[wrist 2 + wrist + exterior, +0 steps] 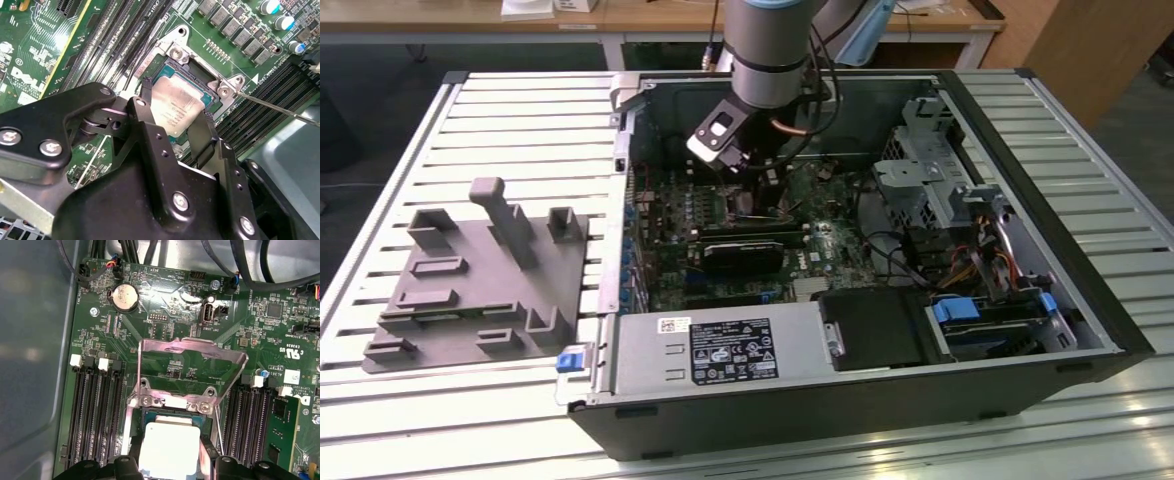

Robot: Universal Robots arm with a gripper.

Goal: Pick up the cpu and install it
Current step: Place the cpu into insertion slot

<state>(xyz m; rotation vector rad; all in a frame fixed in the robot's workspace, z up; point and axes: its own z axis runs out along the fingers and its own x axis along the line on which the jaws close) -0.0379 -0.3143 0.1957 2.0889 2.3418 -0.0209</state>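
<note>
Reaches down into the open computer case (881,410) by way of the arm (774,50) and sets the gripper (754,195) right over the cpu socket (197,75) on the motherboard (841,250). Clamps the cpu (182,95) between two black fingers (202,135), which press against opposite edges of the chip with its silver top facing up. Holds it directly at the socket, within the socket's metal frame. Cannot tell whether it sits fully down in the socket or hangs just above it. Shows the same grip in the first wrist view, with the pale chip overlapping part of the socket. Has the load plate (172,400) swung up and open at one edge of the socket, with two screws at its base. Has the thin retention lever (280,109) slanting away from one corner of the socket. Flanks the socket with long black memory slots (95,415) on two sides. Places a round coin cell (124,296) beyond the load plate, farther from the socket. Sets the grey fixture plate (467,290) well apart from the socket, outside the case on the slatted table (520,110).
</note>
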